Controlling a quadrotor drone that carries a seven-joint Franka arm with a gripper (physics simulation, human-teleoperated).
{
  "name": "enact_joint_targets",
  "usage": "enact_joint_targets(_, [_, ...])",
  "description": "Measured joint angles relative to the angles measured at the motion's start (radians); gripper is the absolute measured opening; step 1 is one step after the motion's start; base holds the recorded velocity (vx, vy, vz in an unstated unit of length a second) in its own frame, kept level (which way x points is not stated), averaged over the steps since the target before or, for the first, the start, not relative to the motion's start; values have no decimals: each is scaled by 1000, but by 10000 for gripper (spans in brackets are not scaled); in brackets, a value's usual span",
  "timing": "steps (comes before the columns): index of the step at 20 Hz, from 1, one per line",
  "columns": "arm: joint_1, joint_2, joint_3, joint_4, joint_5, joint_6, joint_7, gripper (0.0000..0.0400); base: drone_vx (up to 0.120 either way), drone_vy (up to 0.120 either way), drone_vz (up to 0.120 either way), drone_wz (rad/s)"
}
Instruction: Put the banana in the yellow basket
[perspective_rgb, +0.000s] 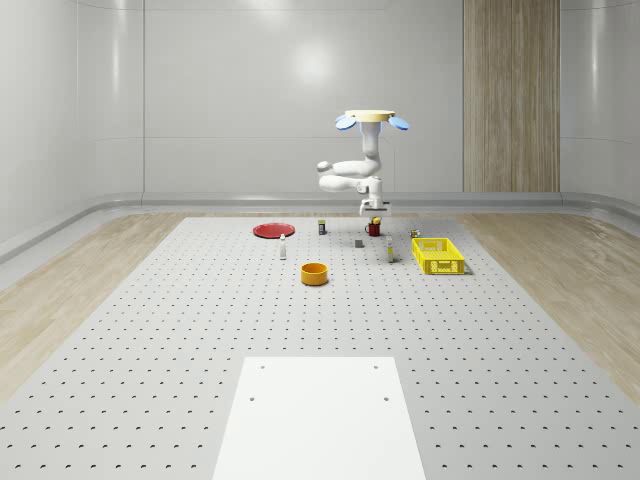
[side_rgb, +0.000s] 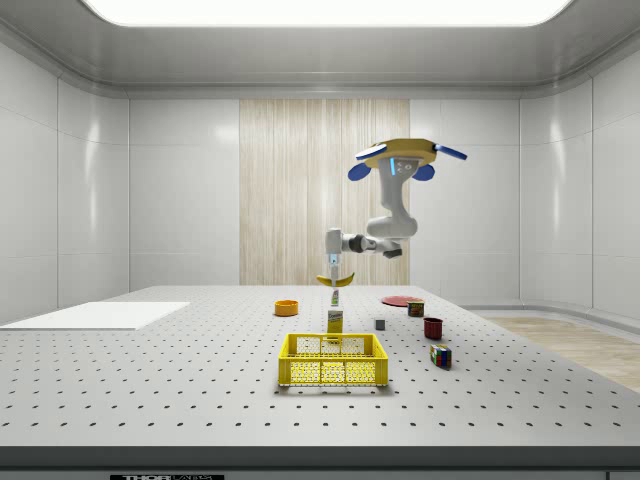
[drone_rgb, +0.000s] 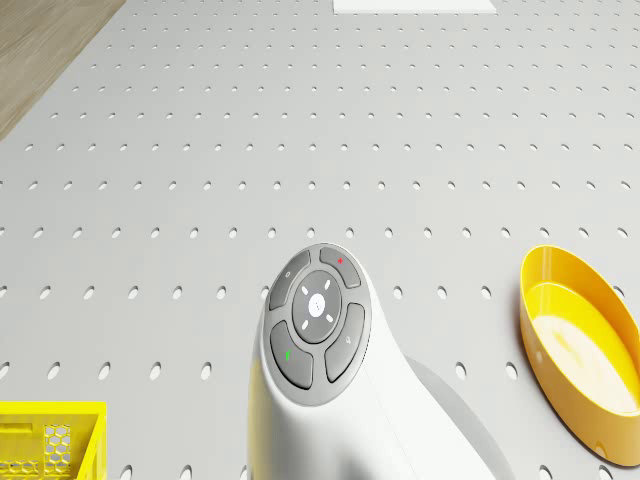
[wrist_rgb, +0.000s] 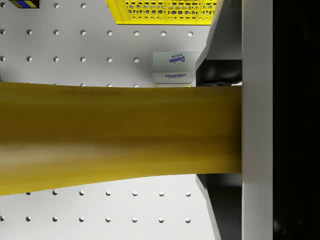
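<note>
Currently, item one: my gripper (side_rgb: 331, 277), fingers pinched on the banana (side_rgb: 336, 281) and holding it in the air above the perforated table (side_rgb: 150, 370). In the wrist view the banana (wrist_rgb: 120, 137) lies crosswise between my fingers, its long axis level with the table.

Item two: my drone body (side_rgb: 400, 155), hovering high over the table's far part, arm bent down and toward the side view's left.

Item three: yellow basket (side_rgb: 333, 360), resting on the table nearer the side camera than my gripper and well below it; in the whole-scene view the basket (perspective_rgb: 439, 256) sits toward the right of my gripper (perspective_rgb: 371, 208). By my judgement the carry is not over the basket yet.

Item four: a Domino sugar box (wrist_rgb: 173, 66) standing between me and the basket.

Others: orange bowl (perspective_rgb: 315, 273), red plate (perspective_rgb: 273, 230).
</note>
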Motion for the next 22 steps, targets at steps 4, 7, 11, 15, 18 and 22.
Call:
enact_joint_targets(4, [-1, -2, 1, 0, 1, 2, 1, 189, 0, 120, 0, 0])
enact_joint_targets(7, [-2, -4, 1, 0, 2, 4, 1, 189, 0, 120, 0, 0])
enact_joint_targets(11, [-2, -6, 2, 0, 3, 6, 2, 189, 0, 120, 0, 0])
enact_joint_targets(15, [-3, -8, 2, 1, 4, 8, 3, 189, 70, 120, 0, 0])
enact_joint_targets(18, [-4, -10, 2, 1, 4, 9, 3, 189, 120, 120, 0, 0])
enact_joint_targets(22, [-5, -11, 3, 1, 5, 11, 4, 189, 60, 120, 0, 0])
